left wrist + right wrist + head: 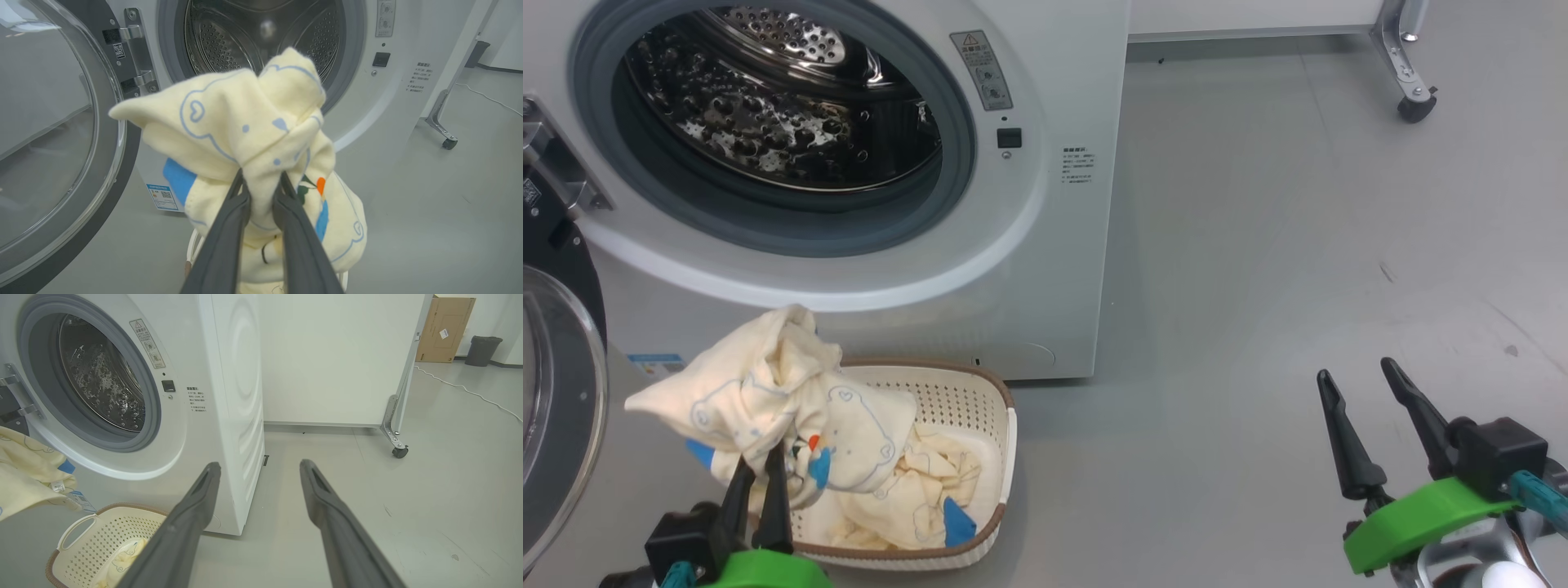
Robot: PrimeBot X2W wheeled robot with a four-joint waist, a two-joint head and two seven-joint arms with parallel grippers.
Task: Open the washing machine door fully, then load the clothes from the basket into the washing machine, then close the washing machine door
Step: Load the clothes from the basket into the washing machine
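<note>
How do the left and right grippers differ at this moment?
The left gripper is shut on a cream garment; the right gripper is open and empty. The left gripper holds its load above the basket, in front of the machine; the right gripper hangs over the floor, off to the machine's right. Both have two long dark fingers.

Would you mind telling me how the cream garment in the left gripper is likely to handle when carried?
Probably floppy: the garment bunches and droops around the left gripper. Likely light, since a pinch between two thin fingers holds it up. Its hanging folds might snag on the basket rim or the grey gasket.
</note>
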